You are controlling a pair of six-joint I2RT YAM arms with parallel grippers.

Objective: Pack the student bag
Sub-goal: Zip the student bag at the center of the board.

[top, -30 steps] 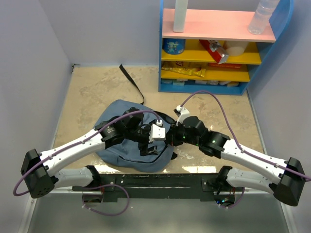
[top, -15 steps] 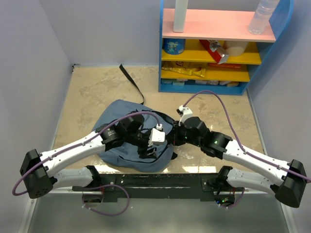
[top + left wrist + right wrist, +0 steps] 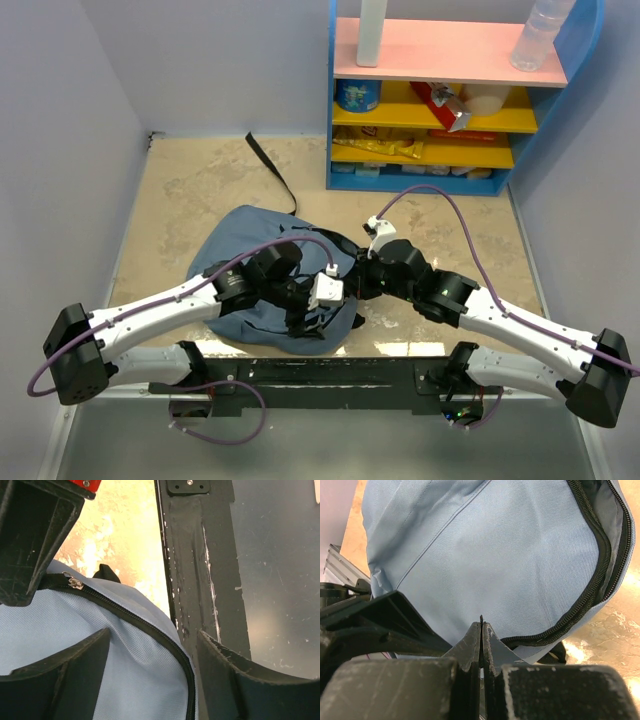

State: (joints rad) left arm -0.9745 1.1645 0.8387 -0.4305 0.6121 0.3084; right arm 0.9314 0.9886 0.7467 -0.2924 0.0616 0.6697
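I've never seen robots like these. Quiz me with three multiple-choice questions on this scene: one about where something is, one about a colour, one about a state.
1. Where does the shelf unit stand?
A) at the far right of the table
B) between the two arms
C) at the near left corner

2. What colour is the student bag?
A) red
B) slate-blue
C) yellow

3. How do the jaws of the left arm stand?
A) pressed shut
B) spread open over the bag
C) closed round a bottle

Answers:
1 A, since the top view shows it against the far right edge.
2 B, since every view shows blue fabric.
3 B, since the left wrist view shows a wide gap between them, with bag fabric beneath.
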